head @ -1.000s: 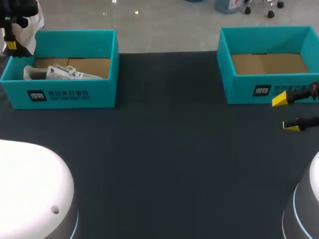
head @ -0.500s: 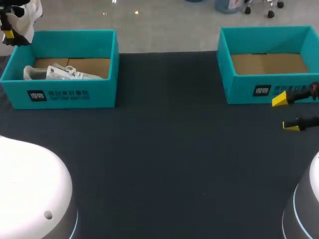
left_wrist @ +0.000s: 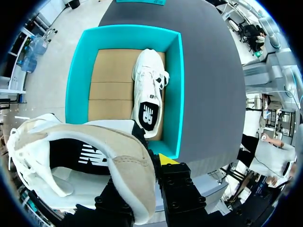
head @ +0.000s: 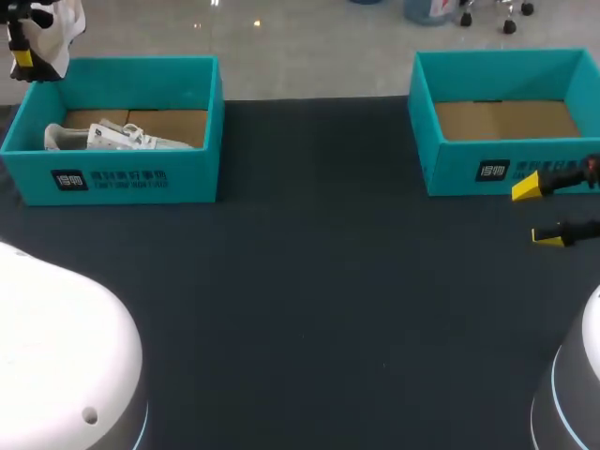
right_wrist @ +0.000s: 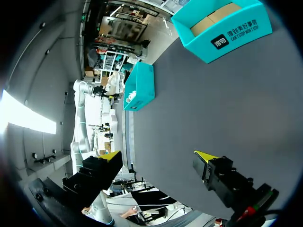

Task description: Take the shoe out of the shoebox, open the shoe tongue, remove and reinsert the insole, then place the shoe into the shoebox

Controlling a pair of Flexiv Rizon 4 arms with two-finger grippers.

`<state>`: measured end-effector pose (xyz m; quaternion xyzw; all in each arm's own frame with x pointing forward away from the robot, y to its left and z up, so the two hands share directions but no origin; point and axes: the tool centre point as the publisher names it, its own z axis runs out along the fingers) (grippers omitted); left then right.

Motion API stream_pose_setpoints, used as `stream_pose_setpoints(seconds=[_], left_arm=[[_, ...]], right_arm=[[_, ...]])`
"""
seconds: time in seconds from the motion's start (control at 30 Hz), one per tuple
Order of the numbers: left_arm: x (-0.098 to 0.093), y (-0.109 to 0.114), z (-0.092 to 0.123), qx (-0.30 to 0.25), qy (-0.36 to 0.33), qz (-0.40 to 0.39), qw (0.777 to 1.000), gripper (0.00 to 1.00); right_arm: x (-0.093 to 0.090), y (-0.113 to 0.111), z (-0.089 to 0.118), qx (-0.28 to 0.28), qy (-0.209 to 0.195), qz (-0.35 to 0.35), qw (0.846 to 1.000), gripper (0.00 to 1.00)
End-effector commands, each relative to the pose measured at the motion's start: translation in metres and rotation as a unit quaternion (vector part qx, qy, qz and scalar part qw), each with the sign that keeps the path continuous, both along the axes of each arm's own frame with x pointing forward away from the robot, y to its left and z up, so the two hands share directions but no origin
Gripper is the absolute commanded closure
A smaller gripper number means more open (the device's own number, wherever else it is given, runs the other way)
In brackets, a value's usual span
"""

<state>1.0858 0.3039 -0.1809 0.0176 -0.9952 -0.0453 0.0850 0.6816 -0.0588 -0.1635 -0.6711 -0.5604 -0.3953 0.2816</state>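
My left gripper [head: 23, 58] hangs above the far left corner of the left teal shoebox [head: 122, 178], shut on a white and beige shoe [head: 64, 23]. In the left wrist view that gripper [left_wrist: 142, 175] pinches the heel collar of the shoe [left_wrist: 80, 161], and one fingertip is hidden behind the shoe. Below it a second white shoe [left_wrist: 150, 90] stands upright on its sole in the shoebox [left_wrist: 173, 94], also seen as the shoe [head: 112, 138] in the head view. My right gripper [head: 544, 211] stands open and empty, high over the table in front of the right shoebox [head: 506, 169].
The right teal shoebox holds only its cardboard floor [head: 506, 120]. The dark table [head: 309, 281] stretches bare between the two boxes. In the right wrist view the open right gripper [right_wrist: 158, 156] looks across the table toward the right box [right_wrist: 222, 33] and the left box [right_wrist: 139, 87].
My left gripper has shifted a little with the shoe, at about the same height, near the box's far left corner. The right arm has not moved.
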Motion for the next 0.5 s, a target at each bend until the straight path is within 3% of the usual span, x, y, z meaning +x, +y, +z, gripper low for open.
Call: stream_pose_setpoints(seconds=[0.03, 0.1, 0.13, 0.17, 0.27, 0.4, 0.5], left_arm=[[0.006, 0.009, 0.006, -0.002, 0.008, -0.098, 0.995, 1.0], [0.011, 0.018, 0.01, -0.003, 0.006, -0.195, 0.981, 1.0], [0.014, 0.02, 0.009, 0.005, 0.033, -0.272, 0.962, 1.0], [0.017, 0.024, 0.01, 0.006, 0.013, -0.279, 0.96, 1.0], [0.029, 0.031, 0.011, 0.028, 0.052, -0.414, 0.908, 1.0], [0.038, 0.033, 0.011, 0.024, 0.092, -0.604, 0.792, 1.0], [0.05, 0.031, 0.01, 0.043, 0.102, -0.661, 0.742, 1.0]], right_arm=[[0.0, 0.001, 0.0, -0.001, 0.001, -0.001, 1.0, 0.0], [0.0, 0.001, 0.0, -0.001, 0.001, -0.001, 1.0, 0.0], [0.0, 0.001, 0.0, -0.001, 0.001, -0.001, 1.0, 0.0], [0.0, 0.001, 0.0, -0.001, 0.001, -0.001, 1.0, 0.0], [0.0, 0.001, 0.0, -0.001, 0.001, -0.001, 1.0, 0.0], [0.0, 0.001, 0.0, -0.001, 0.001, -0.001, 1.0, 0.0], [0.0, 0.001, 0.0, -0.001, 0.001, -0.001, 1.0, 0.0]])
